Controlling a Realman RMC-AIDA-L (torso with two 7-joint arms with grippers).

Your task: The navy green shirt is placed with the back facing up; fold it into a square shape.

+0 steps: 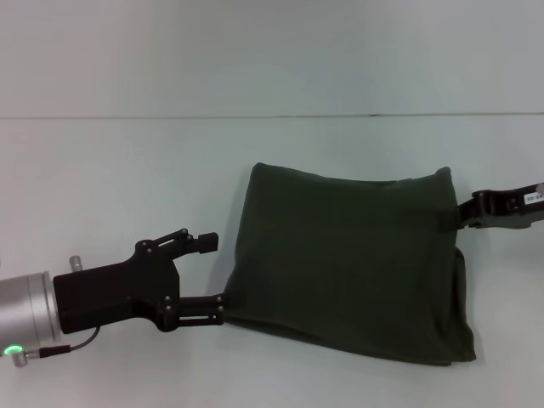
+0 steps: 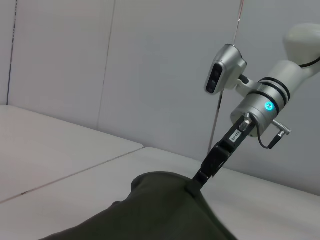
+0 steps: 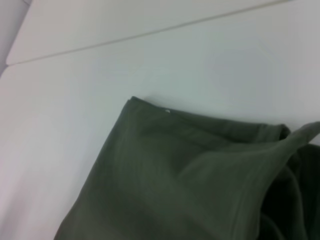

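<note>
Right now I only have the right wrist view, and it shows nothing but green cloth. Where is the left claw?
Observer: The left claw is at the near-left corner of the navy green shirt. It is open, with its lower finger touching the edge.
Operator: And my right claw?
Observer: The right claw pinches the far-right corner, and the cloth rises to a peak there.
Operator: How does the shirt lie?
Observer: It is folded into a rough rectangle on the white table, with loose layers showing along its right edge.
</note>
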